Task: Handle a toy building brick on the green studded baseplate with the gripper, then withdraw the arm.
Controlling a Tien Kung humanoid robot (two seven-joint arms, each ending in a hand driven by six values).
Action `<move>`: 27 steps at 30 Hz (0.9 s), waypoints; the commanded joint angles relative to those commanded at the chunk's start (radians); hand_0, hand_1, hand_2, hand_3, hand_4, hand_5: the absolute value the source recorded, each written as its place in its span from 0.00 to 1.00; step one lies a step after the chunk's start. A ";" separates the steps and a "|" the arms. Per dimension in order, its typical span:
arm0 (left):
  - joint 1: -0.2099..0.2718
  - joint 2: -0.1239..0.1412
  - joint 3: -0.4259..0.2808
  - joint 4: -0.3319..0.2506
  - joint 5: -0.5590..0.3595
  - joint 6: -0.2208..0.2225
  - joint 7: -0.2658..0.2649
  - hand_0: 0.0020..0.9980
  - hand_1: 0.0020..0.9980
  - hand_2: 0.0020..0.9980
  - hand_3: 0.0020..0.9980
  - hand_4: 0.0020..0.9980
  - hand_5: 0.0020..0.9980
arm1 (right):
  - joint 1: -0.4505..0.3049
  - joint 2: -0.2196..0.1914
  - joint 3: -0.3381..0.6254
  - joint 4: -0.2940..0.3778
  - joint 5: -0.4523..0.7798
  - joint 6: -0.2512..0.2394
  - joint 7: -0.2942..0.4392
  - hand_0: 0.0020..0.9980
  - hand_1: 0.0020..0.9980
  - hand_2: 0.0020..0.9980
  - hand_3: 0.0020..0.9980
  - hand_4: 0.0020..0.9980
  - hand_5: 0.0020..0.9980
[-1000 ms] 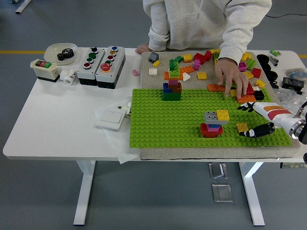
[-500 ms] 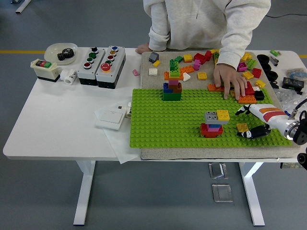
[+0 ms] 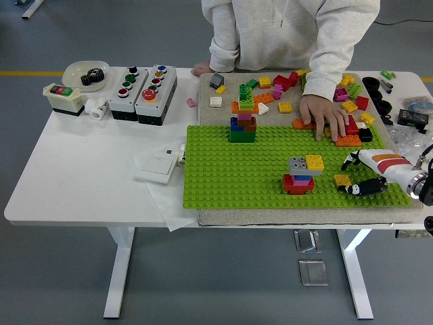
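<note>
One small yellow brick (image 3: 342, 180) sits studs-up on the green baseplate (image 3: 223, 169), between the right robot hand's (image 3: 362, 174) spread fingers.

right robot hand (image 3: 358, 175) low, fingers spread

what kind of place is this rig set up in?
Probably a robotics lab or test bay, not a home: a white height-adjustable table on a grey floor with a yellow line, grey industrial push-button boxes, and a green studded baseplate with toy bricks laid out as a manipulation task.
</note>
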 joint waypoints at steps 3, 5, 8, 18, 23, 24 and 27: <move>-0.001 0.001 0.001 0.000 -0.003 0.000 -0.001 0.78 0.71 0.64 0.56 0.59 0.61 | -0.001 -0.002 -0.003 0.000 -0.005 0.007 -0.001 0.75 0.67 0.71 0.61 0.85 0.35; -0.001 0.001 0.003 0.000 -0.005 0.000 -0.002 0.78 0.71 0.64 0.56 0.59 0.61 | -0.003 -0.003 -0.005 0.000 -0.008 0.009 -0.002 0.75 0.67 0.71 0.61 0.85 0.34; -0.002 0.001 0.003 0.000 -0.005 0.000 -0.001 0.78 0.71 0.64 0.56 0.59 0.61 | -0.004 -0.003 -0.006 0.000 -0.011 0.010 -0.001 0.75 0.67 0.71 0.61 0.85 0.34; -0.003 0.001 0.003 0.000 -0.008 0.000 -0.002 0.79 0.71 0.64 0.56 0.59 0.61 | -0.009 -0.011 -0.012 0.013 -0.027 -0.009 0.011 0.66 0.62 0.65 0.56 0.78 0.33; -0.004 0.001 0.000 0.000 -0.007 0.001 -0.001 0.79 0.71 0.64 0.56 0.59 0.61 | -0.014 -0.016 -0.014 0.023 -0.036 -0.029 0.022 0.58 0.57 0.61 0.53 0.75 0.32; -0.004 0.001 0.001 0.000 -0.008 0.001 -0.001 0.79 0.71 0.64 0.56 0.59 0.61 | -0.014 -0.017 -0.014 0.025 -0.037 -0.032 0.023 0.58 0.57 0.61 0.53 0.75 0.32; -0.005 0.001 0.000 0.000 -0.006 0.001 -0.001 0.79 0.71 0.64 0.56 0.59 0.61 | -0.017 -0.020 -0.015 0.029 -0.037 -0.044 0.031 0.58 0.57 0.61 0.53 0.75 0.32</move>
